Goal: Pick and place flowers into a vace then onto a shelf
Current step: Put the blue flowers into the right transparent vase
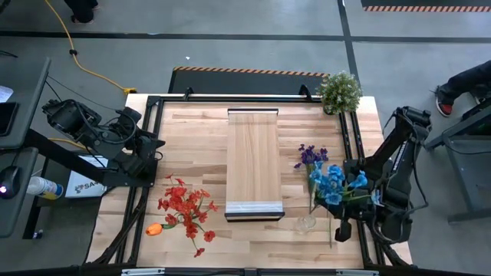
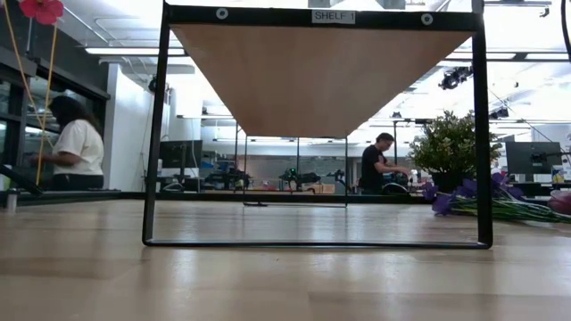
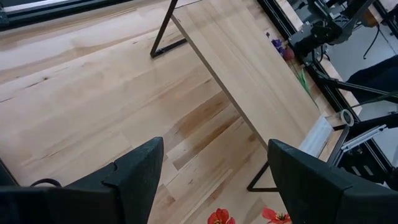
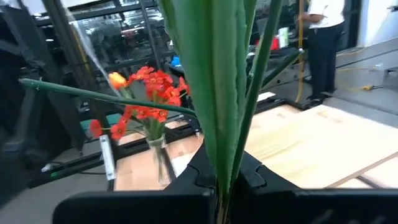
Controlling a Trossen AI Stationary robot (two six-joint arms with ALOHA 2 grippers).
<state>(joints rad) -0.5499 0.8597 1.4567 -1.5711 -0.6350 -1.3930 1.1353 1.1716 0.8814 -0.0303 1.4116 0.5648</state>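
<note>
My right gripper point(image 4: 224, 186) is shut on a bunch of blue flowers point(image 1: 332, 184) near the table's right edge. A clear glass vase point(image 1: 305, 223) stands upright on the table beside the near end of the shelf point(image 1: 255, 161); it also shows as the vase point(image 4: 158, 160). Red flowers point(image 1: 184, 207) and an orange one point(image 1: 155, 228) stand in a glass vase left of the shelf. Purple flowers point(image 1: 311, 156) lie to its right. My left gripper point(image 3: 214, 174) hovers open over the table's left side, touching nothing. My right gripper pinches the blue bunch by its green stems and a broad leaf point(image 4: 225, 168) between the two fingers point(image 4: 252, 174). It comes from the table's right side. The heads point(image 1: 330, 178) stick out toward the shelf. The bunch looks lifted off the table.
A bushy potted plant point(image 1: 339, 90) stands at the far right corner. The raised shelf on its black frame point(image 2: 482, 134) fills the table's middle. Bare wood point(image 3: 93, 93) lies between my left gripper and the shelf. People point(image 2: 76, 147) stand in the room beyond.
</note>
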